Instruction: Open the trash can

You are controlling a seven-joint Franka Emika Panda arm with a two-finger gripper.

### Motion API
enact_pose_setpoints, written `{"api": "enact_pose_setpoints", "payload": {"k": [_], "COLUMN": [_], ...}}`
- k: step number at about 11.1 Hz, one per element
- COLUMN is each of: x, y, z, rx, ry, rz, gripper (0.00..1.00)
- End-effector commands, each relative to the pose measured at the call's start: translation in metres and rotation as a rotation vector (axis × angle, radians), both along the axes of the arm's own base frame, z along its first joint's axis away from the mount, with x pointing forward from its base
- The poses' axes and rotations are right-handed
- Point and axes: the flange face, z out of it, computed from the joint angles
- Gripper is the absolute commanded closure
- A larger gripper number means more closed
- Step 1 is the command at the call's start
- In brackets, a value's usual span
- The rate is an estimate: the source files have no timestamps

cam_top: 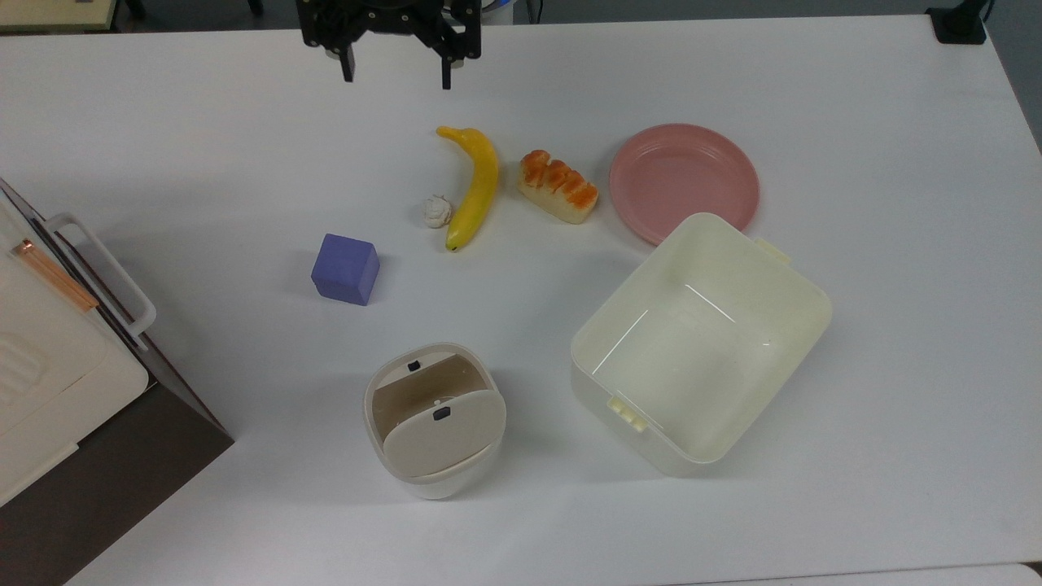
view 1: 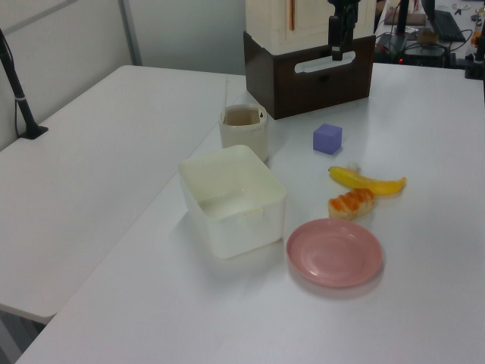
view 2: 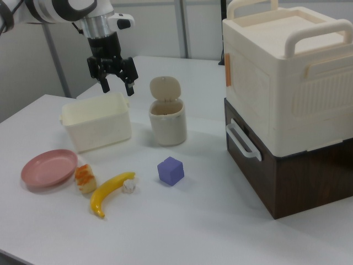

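The trash can (cam_top: pixel 434 480) stands near the table's front in the top view, an off-white rounded bin. Its beige lid (cam_top: pixel 444 439) with a small dark button is tipped up, and the inside shows. In the right view the trash can (view 2: pixel 167 124) has the lid (view 2: pixel 165 88) standing upright behind the opening. The left view shows the trash can (view 1: pixel 244 130) beside the tub. My gripper (cam_top: pixel 396 72) hangs open and empty at the top view's far edge, well away from the trash can. In the right view the gripper (view 2: pixel 117 85) hovers above the tub. The gripper (view 1: pixel 336 49) is high up in the left view.
A purple cube (cam_top: pixel 346 268), a banana (cam_top: pixel 475 183), a small white lump (cam_top: pixel 438 211), a piece of bread (cam_top: pixel 558 186) and a pink plate (cam_top: pixel 684 183) lie mid-table. A pale-yellow lidless tub (cam_top: pixel 643 439) stands right of the trash can. A cream box on a brown cabinet (cam_top: pixel 49 358) fills the top view's left edge.
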Motion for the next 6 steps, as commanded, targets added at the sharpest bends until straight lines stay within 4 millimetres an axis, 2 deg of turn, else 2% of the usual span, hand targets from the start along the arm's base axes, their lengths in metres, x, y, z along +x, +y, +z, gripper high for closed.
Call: {"api": "enact_pose_setpoints", "payload": {"k": [1,2,6], "x": [-0.0157,-0.0197,-0.0203], "y": [-0.0115,-0.0158,-0.0183], "z": [0.0152,0.0232,0.0242], "rx": [0.046,0.052,0.07], "ry": [-0.029,-0.044,-0.047], "rz": [0.002,-0.007,-0.017], "gripper": [0.0,0.0,0.0]}}
